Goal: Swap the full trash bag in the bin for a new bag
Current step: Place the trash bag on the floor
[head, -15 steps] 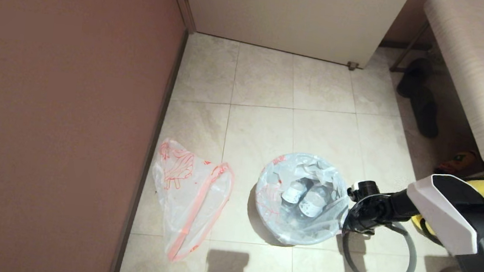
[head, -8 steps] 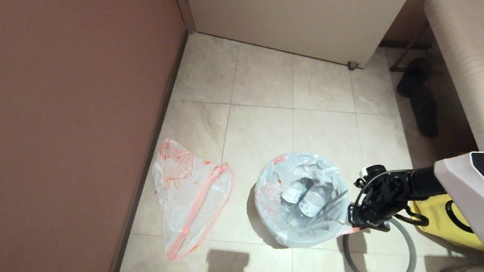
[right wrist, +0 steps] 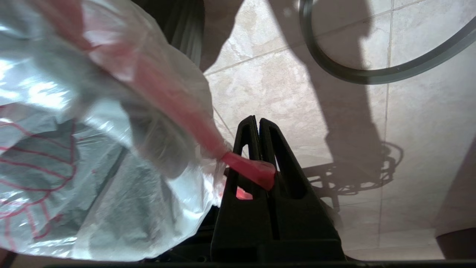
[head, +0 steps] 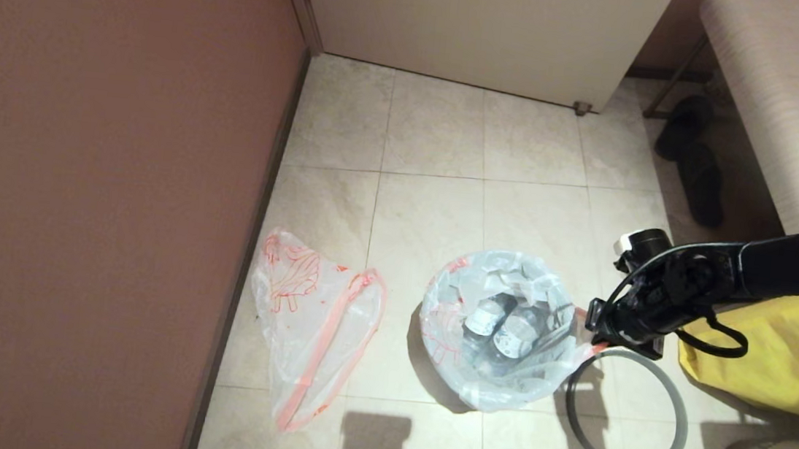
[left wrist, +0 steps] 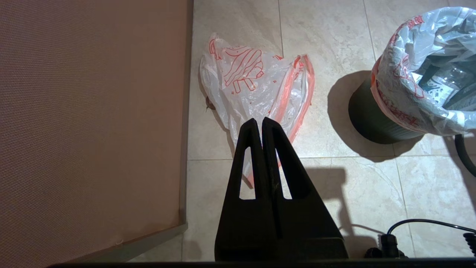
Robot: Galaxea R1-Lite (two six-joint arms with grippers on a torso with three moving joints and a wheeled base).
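Note:
The full trash bag (head: 499,329) sits in the bin (left wrist: 366,119), with white-labelled bottles and crumpled paper showing through it. My right gripper (head: 596,333) hangs just off the bin's right side. It is shut on the bag's pink-red drawstring (right wrist: 249,169), which stretches the hem towards it. The bin's grey hoop (head: 627,411) lies on the floor to the bin's right, below that gripper. The new bag (head: 310,318) lies limp and flat on the tiles left of the bin. My left gripper (left wrist: 262,121) hovers above the new bag's (left wrist: 256,85) near end, shut and empty.
A brown wall (head: 98,151) runs along the left. A white door (head: 478,19) stands at the back. A yellow fabric bag (head: 761,347) lies at the right, under the right arm. Dark slippers (head: 698,169) sit below a pale bench (head: 784,107).
My right gripper has risen and drawn back to the right with the drawstring, pulling the full bag's right hem out over the bin's edge. The lifted arm now uncovers more of the yellow bag.

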